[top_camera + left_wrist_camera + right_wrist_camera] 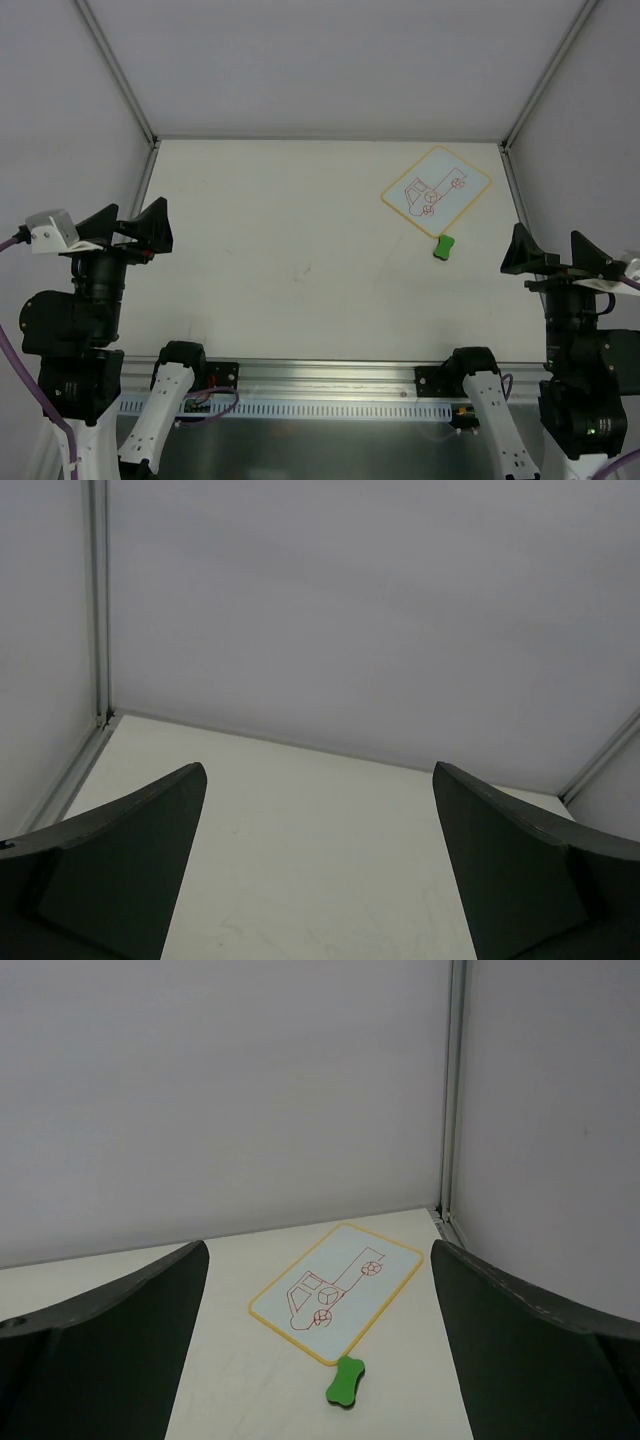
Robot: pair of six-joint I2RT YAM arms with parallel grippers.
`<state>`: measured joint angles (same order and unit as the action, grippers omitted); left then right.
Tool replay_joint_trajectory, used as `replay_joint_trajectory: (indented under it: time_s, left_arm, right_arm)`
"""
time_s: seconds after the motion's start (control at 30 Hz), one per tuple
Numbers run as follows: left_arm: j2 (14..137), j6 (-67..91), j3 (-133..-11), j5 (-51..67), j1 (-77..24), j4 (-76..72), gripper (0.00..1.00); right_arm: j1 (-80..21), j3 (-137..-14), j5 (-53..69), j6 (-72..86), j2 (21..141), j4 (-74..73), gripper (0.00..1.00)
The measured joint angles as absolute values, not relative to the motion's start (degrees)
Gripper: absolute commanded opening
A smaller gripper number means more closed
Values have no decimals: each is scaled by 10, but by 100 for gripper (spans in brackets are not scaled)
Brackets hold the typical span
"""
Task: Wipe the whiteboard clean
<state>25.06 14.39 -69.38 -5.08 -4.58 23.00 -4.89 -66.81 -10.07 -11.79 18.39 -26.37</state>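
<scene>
The whiteboard [436, 193] lies flat at the far right of the table, white with a yellow border and a red truck drawing; it also shows in the right wrist view [337, 1288]. A small green eraser block [444, 247] lies just in front of its near edge, seen too in the right wrist view [345, 1381]. My right gripper [553, 254] is open and empty, raised at the right edge, near side of the eraser. My left gripper [135, 226] is open and empty at the far left, well away from the board.
White enclosure walls with metal corner posts [118, 72] stand around the table [290, 260]. An aluminium rail [330, 385] runs along the near edge between the arm bases.
</scene>
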Motion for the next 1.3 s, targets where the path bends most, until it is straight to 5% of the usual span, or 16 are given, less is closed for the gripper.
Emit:
replay_joint_trajectory:
  time_s: [0.33,0.67,1.03,1.3]
  left_arm:
    - [271,172,-639,-37,-46,222,99]
    - [357,180,-523,22,-46,219,99]
    - [349,169,-455,32,-53,182,99]
    - [340,167,-451,32,-53,176,99]
  right_arm:
    - [-49,-605,-58,-63,251,-258,99]
    - [-51,-498,-151,56,528,-255,98]
    - [-20,-534,-188,142,858,-201,74]
    - [-17,-584,-148,174,964,-181,62]
